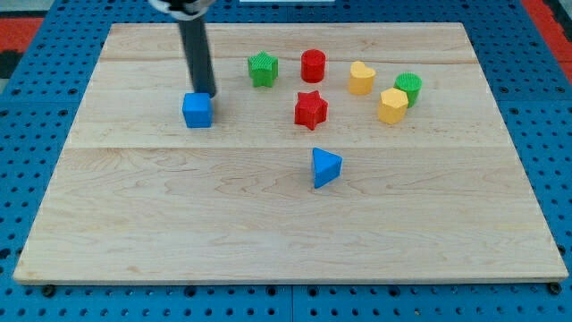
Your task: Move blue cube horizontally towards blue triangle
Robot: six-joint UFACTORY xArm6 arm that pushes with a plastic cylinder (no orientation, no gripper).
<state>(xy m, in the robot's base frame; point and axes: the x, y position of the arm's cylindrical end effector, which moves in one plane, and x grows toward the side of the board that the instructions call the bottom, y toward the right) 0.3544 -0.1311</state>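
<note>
Nearest the camera is the blue triangle (325, 167), sitting alone on the wooden board (268, 233), well off toward the view's bottom right of my tip (207, 94). No hand on this rig, so nothing to open or close, just a straight dark rod coming down from the view's top.

That tip sits right at the top right corner of the blue cube (197, 110), touching it or so close I can't tell the difference. So the cube is just below and slightly left of the tip, with the triangle lower on the board and to the cube's right.

Everything else is out to the tip's right. Closest is the green star-ish block (263, 68), a bit above tip level. Then the red cylinder (313, 65) further along in the same row, and the red star (311, 109) just below that, roughly level with the cube. Past those comes the yellow heart (361, 78), then a yellow hexagon-looking block (392, 105) with the green cylinder (408, 87) touching it or nearly, tucked behind its top right. That pair is the farthest from the tip.
</note>
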